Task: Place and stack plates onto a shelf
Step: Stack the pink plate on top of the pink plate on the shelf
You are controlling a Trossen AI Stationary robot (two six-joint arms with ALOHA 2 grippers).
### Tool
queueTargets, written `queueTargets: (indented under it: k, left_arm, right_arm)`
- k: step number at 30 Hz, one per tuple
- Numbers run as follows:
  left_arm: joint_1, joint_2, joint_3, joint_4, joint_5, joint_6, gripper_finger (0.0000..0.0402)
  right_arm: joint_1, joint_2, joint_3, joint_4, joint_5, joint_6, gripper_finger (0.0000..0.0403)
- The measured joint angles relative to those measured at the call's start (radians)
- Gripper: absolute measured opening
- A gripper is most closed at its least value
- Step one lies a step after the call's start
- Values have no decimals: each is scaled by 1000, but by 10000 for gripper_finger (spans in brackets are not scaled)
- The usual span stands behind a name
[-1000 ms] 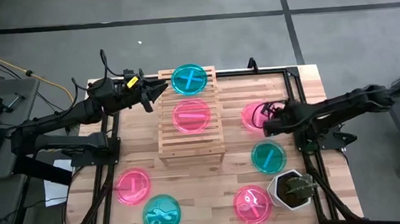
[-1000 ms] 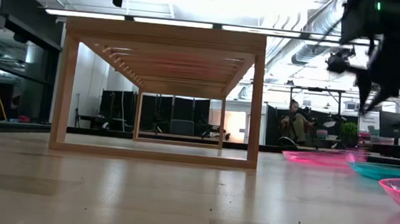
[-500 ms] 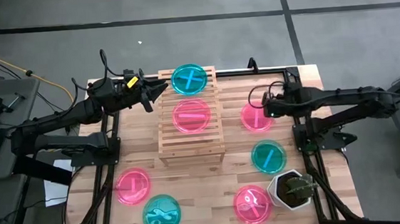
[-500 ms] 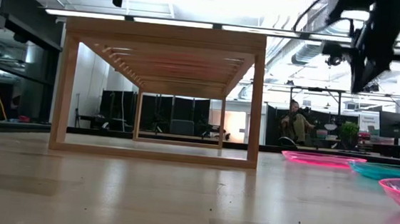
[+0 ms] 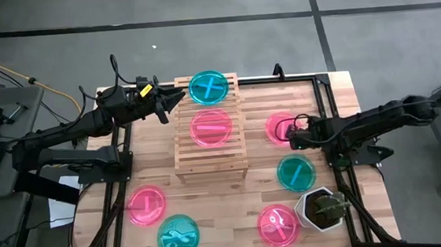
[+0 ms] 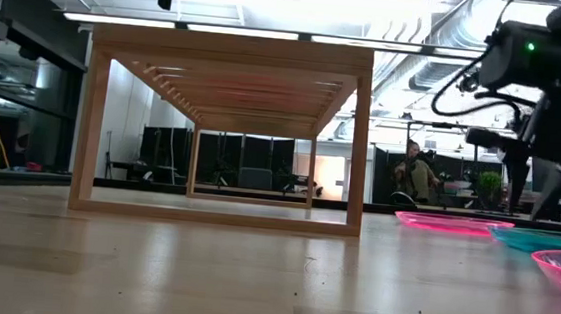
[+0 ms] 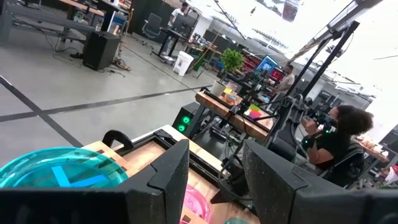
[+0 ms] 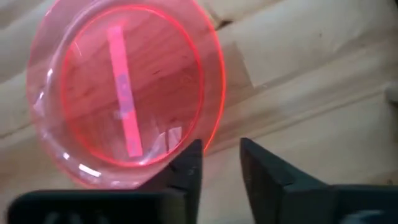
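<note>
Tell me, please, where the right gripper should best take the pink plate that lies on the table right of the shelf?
Probably at its raised rim, on the edge nearest the right gripper, coming down from above. The pink plate lies flat on the table, so only the thin rim offers a hold: one finger inside, one outside.

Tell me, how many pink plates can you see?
4: one on the shelf at, one by the right gripper at, one front left, one beside the plant pot at. None seem hidden.
</note>
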Motion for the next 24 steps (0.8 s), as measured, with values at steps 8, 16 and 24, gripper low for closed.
queueTargets:
  k: [8,16,24]
  left_arm:
    - [0,0,0,0,0,0,140]
    - [0,0,0,-1,0,0,141]
    - [0,0,0,-1,0,0,140]
  right_arm:
    - [-18,3,-160,297,108,132,179]
    - [-49,5,-193,322,135,187,180]
    - [-96,6,-206,319,127,180,104]
